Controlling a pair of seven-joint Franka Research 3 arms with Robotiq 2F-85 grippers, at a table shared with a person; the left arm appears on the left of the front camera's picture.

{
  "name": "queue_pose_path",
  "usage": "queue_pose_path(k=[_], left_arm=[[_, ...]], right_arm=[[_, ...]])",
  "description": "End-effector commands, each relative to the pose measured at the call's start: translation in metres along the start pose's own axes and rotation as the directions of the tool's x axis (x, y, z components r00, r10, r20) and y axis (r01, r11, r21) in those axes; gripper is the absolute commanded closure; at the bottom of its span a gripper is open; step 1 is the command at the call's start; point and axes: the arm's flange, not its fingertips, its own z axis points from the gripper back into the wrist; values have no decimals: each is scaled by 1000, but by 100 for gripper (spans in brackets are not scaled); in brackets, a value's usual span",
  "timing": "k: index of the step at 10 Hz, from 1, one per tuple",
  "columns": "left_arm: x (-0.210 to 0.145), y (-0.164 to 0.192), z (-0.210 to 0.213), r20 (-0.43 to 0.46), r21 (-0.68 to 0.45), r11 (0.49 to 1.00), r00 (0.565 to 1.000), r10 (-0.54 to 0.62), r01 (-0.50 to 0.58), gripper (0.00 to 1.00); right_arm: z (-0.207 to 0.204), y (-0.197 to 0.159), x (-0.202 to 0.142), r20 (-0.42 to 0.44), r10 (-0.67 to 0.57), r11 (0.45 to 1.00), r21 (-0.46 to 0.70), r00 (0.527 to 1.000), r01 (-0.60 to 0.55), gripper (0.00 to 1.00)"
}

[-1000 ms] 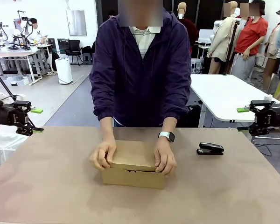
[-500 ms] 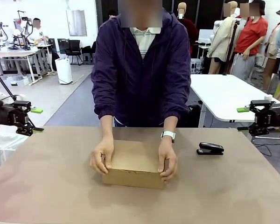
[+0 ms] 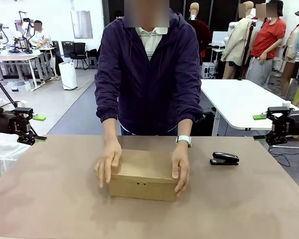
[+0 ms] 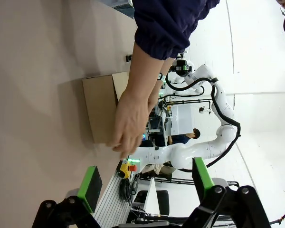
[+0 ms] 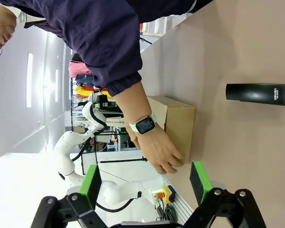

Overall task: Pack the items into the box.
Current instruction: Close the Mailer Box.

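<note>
The brown cardboard box sits mid-table with its flap lid down, also seen in the left wrist view and the right wrist view. A person's two hands hold the box's left and right sides. The yellow knife and navy pouch are hidden. My left gripper hangs open at the table's far left edge, its green pads apart with nothing between. My right gripper hangs open off the far right, pads apart and empty.
A black stapler lies on the table right of the box, also seen in the right wrist view. The person in a dark purple jacket stands at the far edge. Bare brown tabletop surrounds the box.
The person pressed the lid down and shifted both hands from gripping the box's front corners to holding its left and right sides. Both arms stayed still.
</note>
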Motion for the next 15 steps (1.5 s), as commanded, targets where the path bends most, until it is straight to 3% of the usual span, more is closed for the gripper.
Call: queue_pose_path(k=[1,15], left_arm=[[-1,-4,0,-5,8,1000,1000,-4,4,0],[-1,-4,0,-5,8,1000,1000,-4,4,0]], right_arm=[[-3,4,-5,14,2,1000,1,1000,-2,0],[-3,4,-5,14,2,1000,1,1000,-2,0]])
